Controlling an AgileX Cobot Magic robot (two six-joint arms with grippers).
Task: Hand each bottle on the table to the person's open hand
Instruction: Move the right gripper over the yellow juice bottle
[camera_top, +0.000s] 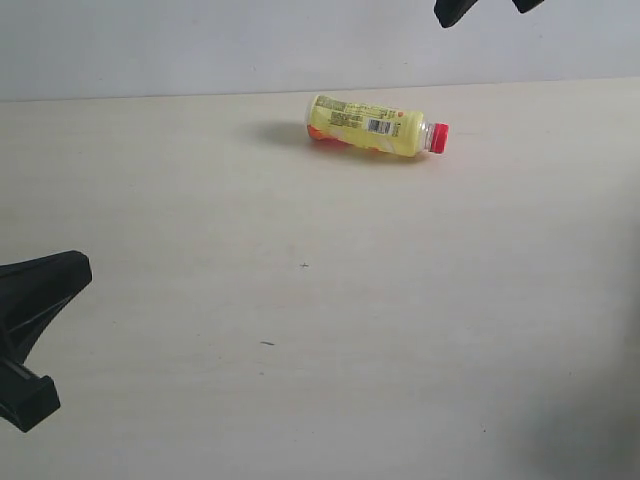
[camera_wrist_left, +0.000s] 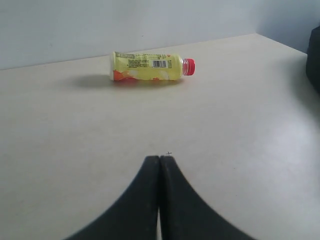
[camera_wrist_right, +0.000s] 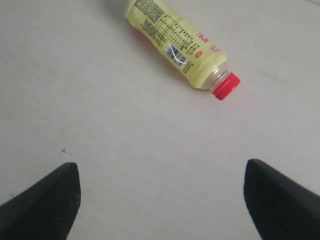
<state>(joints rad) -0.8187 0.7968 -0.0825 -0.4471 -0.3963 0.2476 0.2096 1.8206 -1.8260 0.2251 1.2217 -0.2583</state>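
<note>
A single bottle (camera_top: 365, 125), yellow with a red cap, lies on its side far back on the pale table (camera_top: 300, 330), cap pointing right. It also shows in the left wrist view (camera_wrist_left: 147, 67) and the right wrist view (camera_wrist_right: 175, 47). My left gripper (camera_top: 78, 268) hovers at the table's left side, shut and empty, far from the bottle (camera_wrist_left: 160, 158). At the top edge, above and right of the bottle, my right gripper (camera_top: 487, 8) is open wide with nothing between its fingers (camera_wrist_right: 161, 172). The person's open hand is out of view.
A pale wall (camera_top: 200, 45) runs right behind the table's far edge. A dark shape (camera_wrist_left: 314, 55) sits at the edge of the left wrist view, near the table's corner. Small dark specks (camera_top: 304, 265) mark the tabletop.
</note>
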